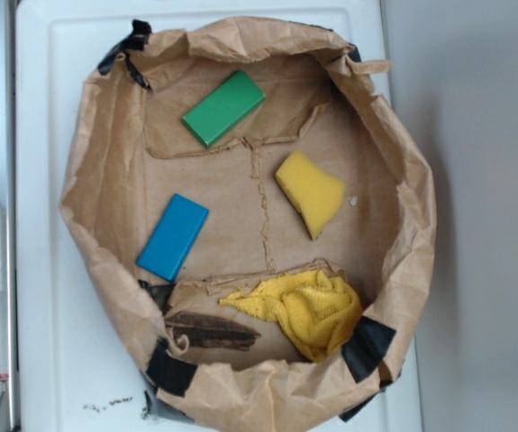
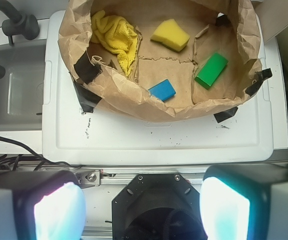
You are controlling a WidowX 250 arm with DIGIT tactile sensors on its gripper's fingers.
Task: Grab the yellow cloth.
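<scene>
No text, label, brand or number can be read in either view — the paper bag (image 1: 96, 144), the blocks and the white tray (image 2: 159, 145) carry no legible marks — only black specks, too small to tell.

The yellow cloth (image 1: 308, 308) lies open from above, pressed into the corner of the crumpled paper-bag wall (image 1: 96, 135), whose raised rim and black tape (image 1: 367, 349) crowd its outer side; the sponge (image 1: 310, 192) sits near, the blue block (image 1: 173, 237) and green block (image 1: 223, 108) well apart. Bare brown floor between them leaves room inward; the gripper (image 2: 141, 210) has its fingers spread wide, outside the bag.
</scene>
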